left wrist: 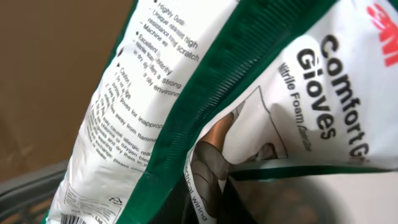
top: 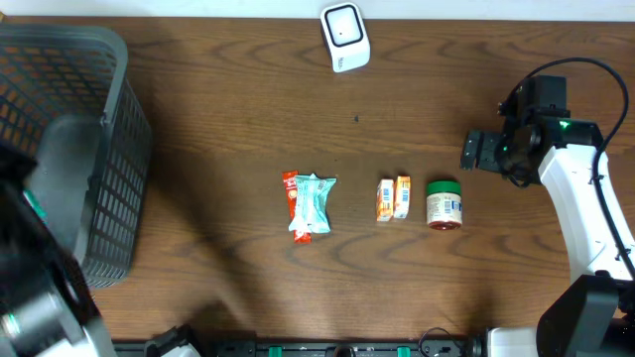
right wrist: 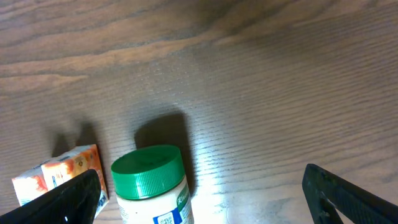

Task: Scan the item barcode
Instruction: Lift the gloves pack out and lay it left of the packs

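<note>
- The left gripper (left wrist: 239, 202) is pressed together on the glove packet (left wrist: 186, 106), which it holds close above the basket (top: 89, 129).
- The right gripper (right wrist: 202, 196) is spread wide and hovers near the green-lidded jar (right wrist: 149, 180) on the table (top: 228, 119).
- The white scanner (top: 345, 37) stands at the table's far edge.

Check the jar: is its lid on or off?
On: the green lid sits squarely capping the jar in the right wrist view.

Note for you: table (top: 218, 119) dark brown, wood-grained. Basket (top: 89, 119), left of frame, dark grey lattice. Scanner (top: 344, 37), top centre, white with black face. Glove pack (left wrist: 186, 93): white, green band, black print, red logo. Jar (top: 444, 203): green lid, cream body. Cartons (top: 393, 197) orange; packets (top: 310, 205) teal and red.
</note>
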